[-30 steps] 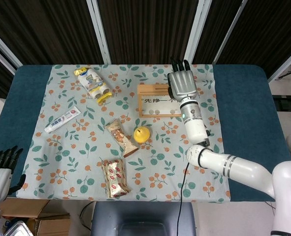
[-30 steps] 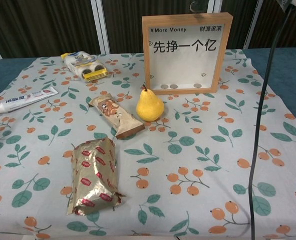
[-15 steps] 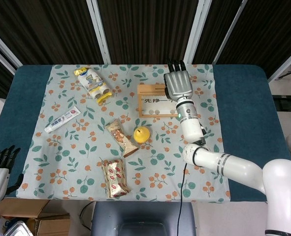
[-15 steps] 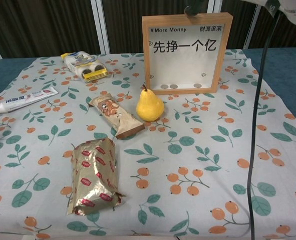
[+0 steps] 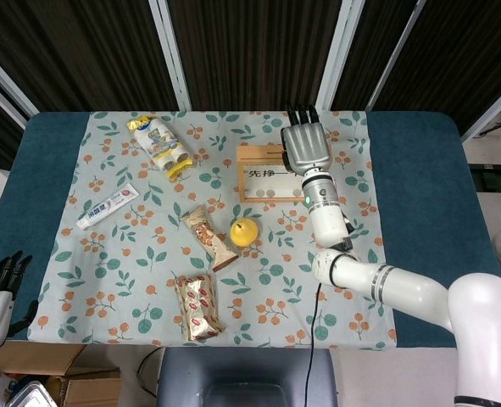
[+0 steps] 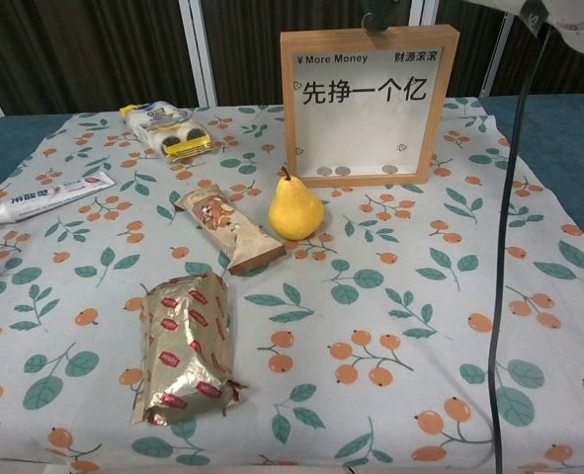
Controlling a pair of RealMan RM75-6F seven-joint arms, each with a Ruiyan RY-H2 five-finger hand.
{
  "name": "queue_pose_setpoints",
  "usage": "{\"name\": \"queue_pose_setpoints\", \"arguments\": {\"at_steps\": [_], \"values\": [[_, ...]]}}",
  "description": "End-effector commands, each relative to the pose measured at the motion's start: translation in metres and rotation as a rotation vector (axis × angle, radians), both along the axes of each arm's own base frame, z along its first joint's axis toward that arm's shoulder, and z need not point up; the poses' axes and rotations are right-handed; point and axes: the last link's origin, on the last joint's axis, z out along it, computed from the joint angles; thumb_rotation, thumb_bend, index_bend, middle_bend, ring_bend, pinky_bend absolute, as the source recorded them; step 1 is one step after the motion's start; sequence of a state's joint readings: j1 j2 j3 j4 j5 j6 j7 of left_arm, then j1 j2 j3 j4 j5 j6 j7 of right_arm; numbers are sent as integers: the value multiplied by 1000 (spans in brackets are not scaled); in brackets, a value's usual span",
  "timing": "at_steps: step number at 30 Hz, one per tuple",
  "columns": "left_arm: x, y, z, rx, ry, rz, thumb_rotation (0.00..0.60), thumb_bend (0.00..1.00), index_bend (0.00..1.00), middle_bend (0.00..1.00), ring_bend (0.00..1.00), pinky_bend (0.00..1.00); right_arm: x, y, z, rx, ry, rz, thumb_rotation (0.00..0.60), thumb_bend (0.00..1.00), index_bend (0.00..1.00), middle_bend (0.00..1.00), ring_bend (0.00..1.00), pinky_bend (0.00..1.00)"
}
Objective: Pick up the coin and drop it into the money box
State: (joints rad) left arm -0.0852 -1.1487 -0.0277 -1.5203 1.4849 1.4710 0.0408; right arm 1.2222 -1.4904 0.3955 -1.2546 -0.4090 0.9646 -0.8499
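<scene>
Over the top edge of the money box (image 6: 369,105) the right hand (image 5: 308,147) hovers back-up, its grip hidden, so whether the coin has dropped I cannot tell; three coins (image 6: 342,171) lie inside.

This looks like a robot test room or lab staged as a home scene, not a lived-in home. A dark teal tabletop (image 5: 420,178) carries a leaf-and-berry print cloth (image 5: 148,254), and unrelated household things are laid out well apart on it: a toothpaste tube (image 5: 107,206) at 9 o'clock, a biscuit pack (image 5: 160,146) at 11 o'clock, a pear (image 5: 244,231) near the middle, and snack packets (image 5: 200,305) toward 6 o'clock. Behind the tabletop, at 12 o'clock, stand dark ribbed panels (image 5: 250,51) divided by pale metal struts (image 5: 169,51). Cardboard boxes (image 5: 42,373) sit on the floor at 7 o'clock, and a black cable (image 6: 504,247) hangs across the chest view.
</scene>
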Motion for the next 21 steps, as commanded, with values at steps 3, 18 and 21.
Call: {"name": "queue_pose_setpoints", "arguments": {"at_steps": [3,18,21], "values": [[0,0,0,0,0,0,600,400,0,0,0,0,1,0,-1,0,9,4,600,580,700,97,0,0],[-3,-1,1,3,-1,4,600,400,0,0,0,0,1,0,-5,7,16,3,600,580,623,97,0,0],[-3,-1,1,2,0,4,600,400,0,0,0,0,1,1,-5,13,11,9,600,579,302,98,0,0]]}}
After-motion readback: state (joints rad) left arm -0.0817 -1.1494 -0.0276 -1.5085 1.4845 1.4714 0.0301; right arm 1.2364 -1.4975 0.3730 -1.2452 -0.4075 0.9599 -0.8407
